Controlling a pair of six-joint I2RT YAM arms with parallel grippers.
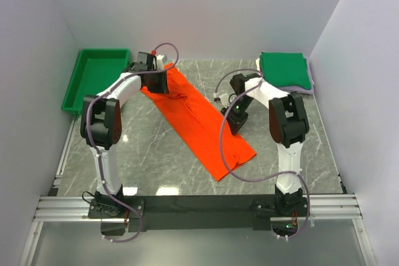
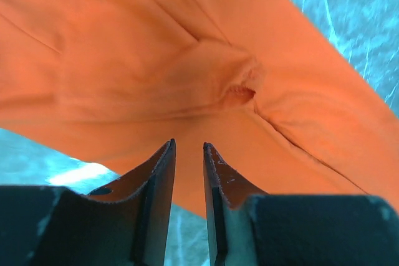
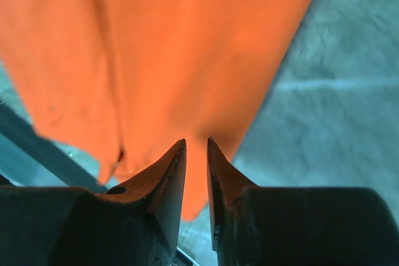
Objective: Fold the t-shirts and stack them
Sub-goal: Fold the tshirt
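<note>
Orange-red tee lies as long diagonal strip on desk. Left tool over far end, right tool at right edge; both narrowly parted, empty.

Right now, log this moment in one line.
orange t-shirt: flat long strip; left gripper: over far end, narrow gap, empty; right gripper: at right edge, same; green folded shirt: far right

Tee between tray and stack.
</note>
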